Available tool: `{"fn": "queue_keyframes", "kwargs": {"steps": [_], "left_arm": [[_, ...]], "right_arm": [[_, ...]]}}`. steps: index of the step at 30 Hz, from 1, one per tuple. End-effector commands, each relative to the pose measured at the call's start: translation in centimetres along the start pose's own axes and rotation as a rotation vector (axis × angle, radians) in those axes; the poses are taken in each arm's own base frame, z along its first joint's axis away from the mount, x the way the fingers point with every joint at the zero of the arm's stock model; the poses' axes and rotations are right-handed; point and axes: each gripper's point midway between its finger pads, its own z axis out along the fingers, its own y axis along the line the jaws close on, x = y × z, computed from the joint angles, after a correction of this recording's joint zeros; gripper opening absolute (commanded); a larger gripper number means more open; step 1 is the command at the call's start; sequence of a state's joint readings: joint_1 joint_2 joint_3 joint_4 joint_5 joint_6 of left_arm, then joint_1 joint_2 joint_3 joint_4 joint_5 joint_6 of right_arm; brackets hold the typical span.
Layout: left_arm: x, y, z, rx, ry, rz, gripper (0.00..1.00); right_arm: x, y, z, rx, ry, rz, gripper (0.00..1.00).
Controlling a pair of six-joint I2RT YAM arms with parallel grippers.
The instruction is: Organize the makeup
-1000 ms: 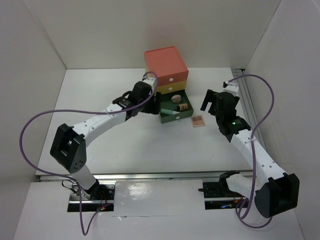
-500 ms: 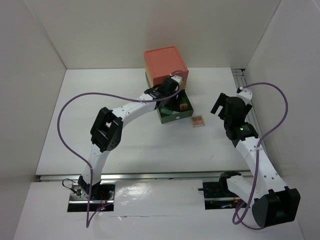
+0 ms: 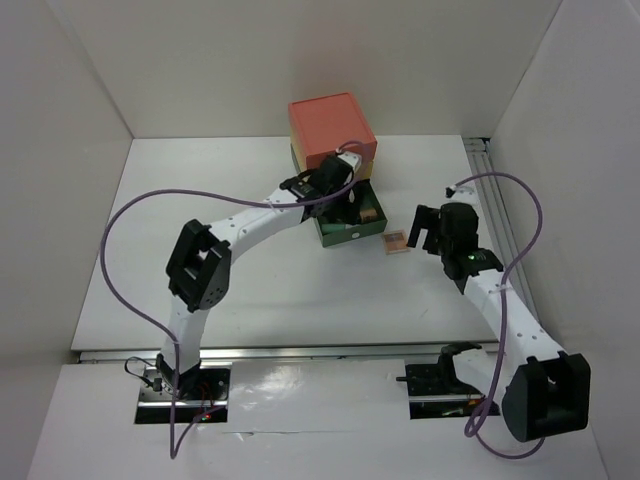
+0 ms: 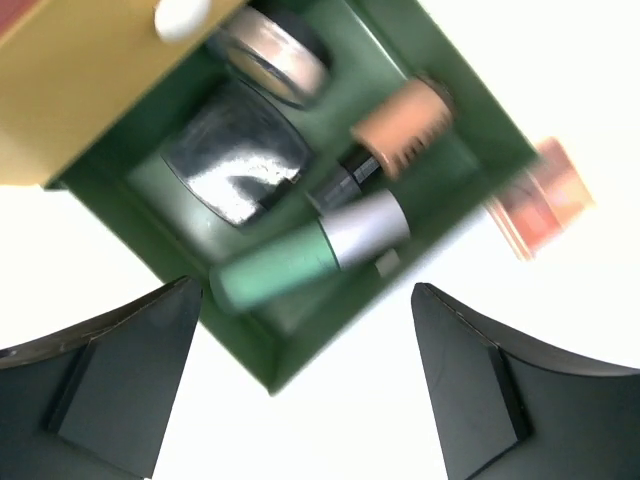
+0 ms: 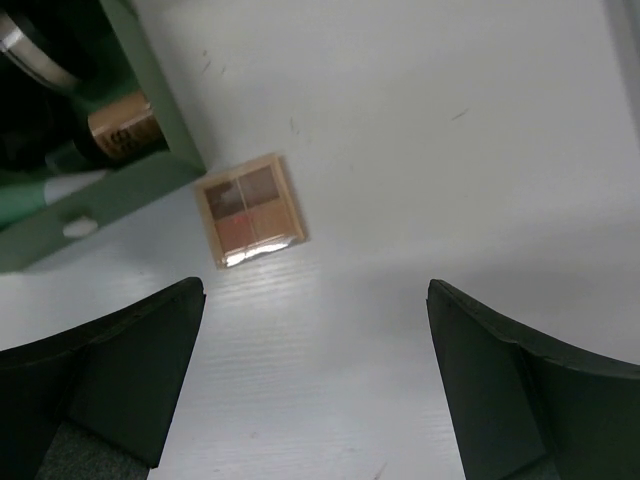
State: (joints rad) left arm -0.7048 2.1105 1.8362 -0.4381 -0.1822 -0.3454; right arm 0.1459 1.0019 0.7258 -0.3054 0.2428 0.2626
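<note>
Seen from above, the left gripper (image 3: 348,203) hides much of the open green drawer (image 3: 340,237), and its own wrist view is blurred. Its fingers are spread and empty over the mint tube (image 4: 285,262), the gold-black lipstick (image 4: 395,125), a round pot (image 4: 275,55) and a dark glossy case (image 4: 235,150). The right gripper (image 5: 315,300), also wide and empty, hovers with the pink palette (image 5: 250,210) just ahead on the counter (image 5: 420,130), beside the drawer.

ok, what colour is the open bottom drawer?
Dark green. The open drawer shows best in the left wrist view.
</note>
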Motion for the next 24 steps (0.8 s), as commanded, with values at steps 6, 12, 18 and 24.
{"fn": "queue_keyframes", "kwargs": {"steps": [6, 12, 18, 24], "left_arm": [[-1.2, 0.3, -13.0, 0.043, -0.161, -0.068, 1.00], [4.7, 3.9, -17.5, -0.031, -0.145, -0.146, 1.00], [10.4, 6.6, -18.6, -0.139, -0.033, -0.210, 1.00], [10.1, 7.6, -20.1, -0.151, -0.075, -0.266, 1.00]], "right_arm": [[5.1, 5.0, 2.9, -0.330, 0.134, -0.164, 1.00], [7.9, 5.1, 6.3, -0.332, 0.186, -0.282, 1.00], [10.5, 6.3, 9.3, -0.336, 0.265, -0.327, 1.00], [10.0, 6.1, 11.3, -0.238, 0.247, -0.362, 1.00]]}}
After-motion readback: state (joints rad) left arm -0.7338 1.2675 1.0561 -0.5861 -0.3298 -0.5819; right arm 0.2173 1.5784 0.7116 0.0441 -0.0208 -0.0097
